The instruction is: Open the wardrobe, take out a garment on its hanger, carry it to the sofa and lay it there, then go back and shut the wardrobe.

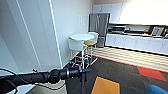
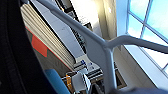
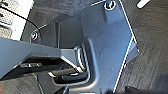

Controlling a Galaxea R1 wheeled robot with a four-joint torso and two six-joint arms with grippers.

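The left gripper [image 1: 83, 71] reaches out over the carpet [image 1: 117, 72]. A white hanger [image 2: 105, 50] is right by it, but I cannot tell if it grips. The blue sofa [image 1: 157, 90] peeks in at 5 o'clock. A round table [image 1: 81, 37] stands at 12 o'clock.

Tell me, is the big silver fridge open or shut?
Shut. The fridge has its grey doors lying flat and flush, with no gap and nothing of its inside showing.
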